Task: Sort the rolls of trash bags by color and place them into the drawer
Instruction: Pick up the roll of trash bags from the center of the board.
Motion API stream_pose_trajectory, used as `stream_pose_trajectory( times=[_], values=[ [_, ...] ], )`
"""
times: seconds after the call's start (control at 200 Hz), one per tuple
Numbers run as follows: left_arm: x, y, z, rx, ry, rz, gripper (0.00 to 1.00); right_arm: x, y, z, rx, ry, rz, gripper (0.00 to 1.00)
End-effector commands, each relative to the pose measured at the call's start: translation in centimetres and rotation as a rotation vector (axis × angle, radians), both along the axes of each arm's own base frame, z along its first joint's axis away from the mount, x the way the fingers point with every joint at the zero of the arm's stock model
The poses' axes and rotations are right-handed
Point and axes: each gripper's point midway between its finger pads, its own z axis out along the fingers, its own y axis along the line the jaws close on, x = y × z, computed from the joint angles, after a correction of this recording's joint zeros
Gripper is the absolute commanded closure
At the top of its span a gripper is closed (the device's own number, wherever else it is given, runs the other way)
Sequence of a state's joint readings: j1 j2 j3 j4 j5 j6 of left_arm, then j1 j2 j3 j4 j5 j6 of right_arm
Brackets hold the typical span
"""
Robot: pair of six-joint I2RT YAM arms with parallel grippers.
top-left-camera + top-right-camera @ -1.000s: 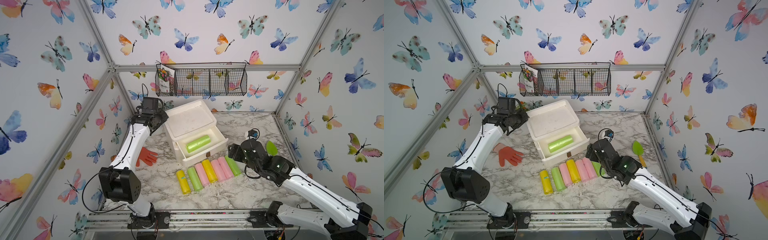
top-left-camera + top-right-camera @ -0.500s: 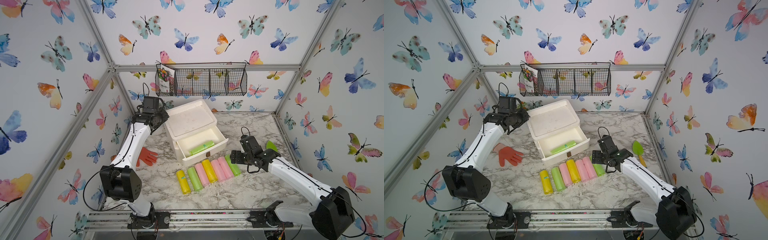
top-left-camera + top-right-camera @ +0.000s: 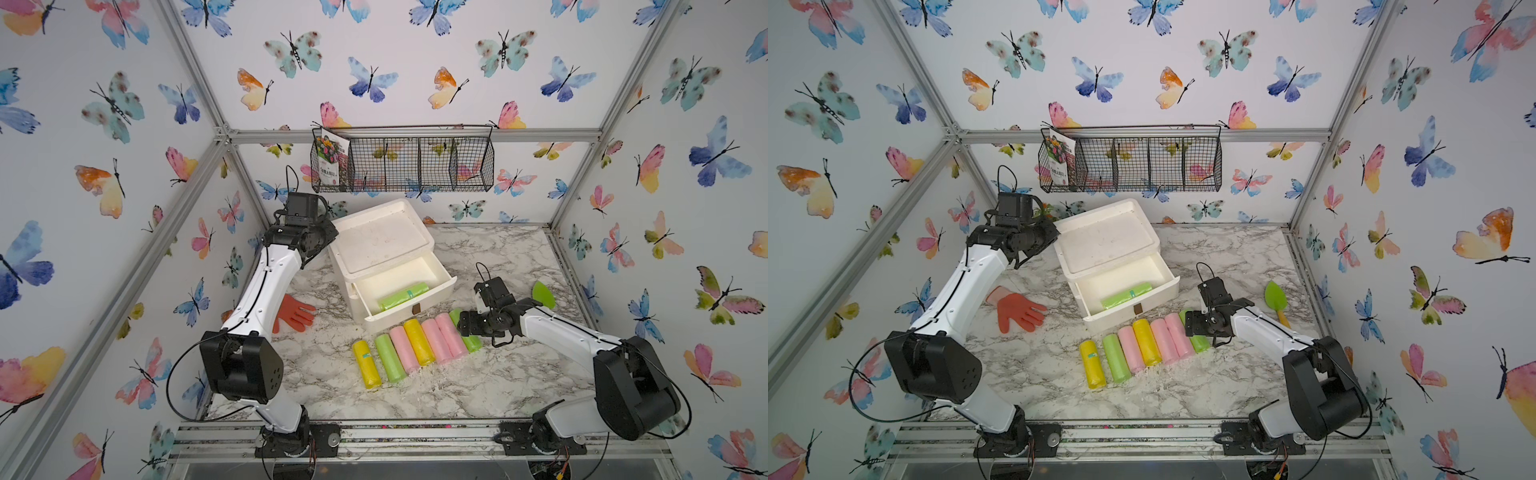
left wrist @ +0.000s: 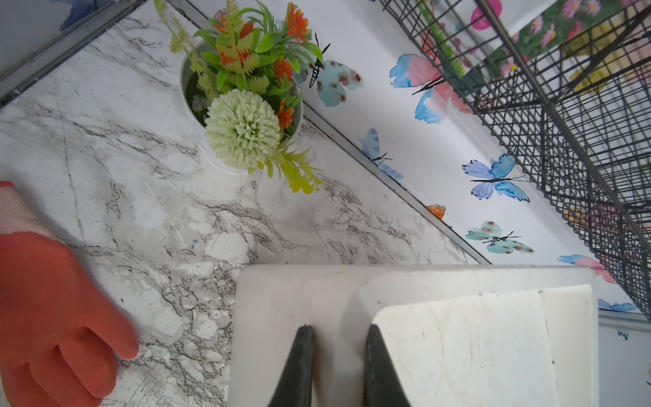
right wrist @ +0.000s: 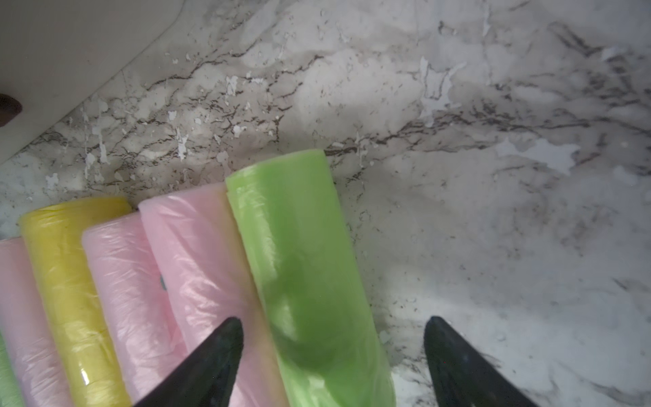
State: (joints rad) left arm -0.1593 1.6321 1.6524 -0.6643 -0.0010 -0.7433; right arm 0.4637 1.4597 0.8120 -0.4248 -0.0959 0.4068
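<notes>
One light green plastic roll of trash bags lies on its side in the open white drawer, along the front wall, with a small label on its glossy wrap. The drawer stands pulled out of a white box on the marble-patterned counter.

Just in front of the drawer we count seven more rolls lying side by side in a slanting row on the counter: the outer yellow roll, the second green roll, the first pink roll, the inner yellow roll, the middle pink roll, the last pink roll and the end green roll. All are short, smooth cylinders in shiny, faintly crinkled film.

The right gripper hangs over the end green roll with its jaws spread wide — one finger above the last pink roll, the other over bare counter — and grips nothing.

The left gripper sits at the box's back corner, jaws drawn narrow astride the raised rim; we cannot tell whether they pinch it.
</notes>
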Motion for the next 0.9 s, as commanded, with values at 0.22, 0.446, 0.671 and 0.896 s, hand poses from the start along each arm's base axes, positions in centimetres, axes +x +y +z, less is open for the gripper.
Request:
stream_pose_trajectory(
  times=[0.22, 0.446, 0.671, 0.896],
  values=[
    [-1.5, -2.0, -5.3, -0.055, 0.191, -0.04, 1.0, 1.4, 0.3, -1.6, -0.029, 0.017, 0.025, 0.19],
    [-1.3, -2.1, -5.5, -0.059, 0.193, -0.044, 1.0, 1.9, -1.0, -2.8, -0.103, 0.018, 0.004, 0.25],
    [-1.3, -2.1, -5.5, -0.061, 0.193, -0.045, 1.0, 1.1, -2.0, -4.4, -0.15, 0.063, -0.029, 0.38],
    [-1.2, -2.2, -5.4, -0.064, 0.191, -0.048, 1.0, 1.4, -2.2, -1.4, -0.117, -0.005, -0.071, 0.54]
  ],
)
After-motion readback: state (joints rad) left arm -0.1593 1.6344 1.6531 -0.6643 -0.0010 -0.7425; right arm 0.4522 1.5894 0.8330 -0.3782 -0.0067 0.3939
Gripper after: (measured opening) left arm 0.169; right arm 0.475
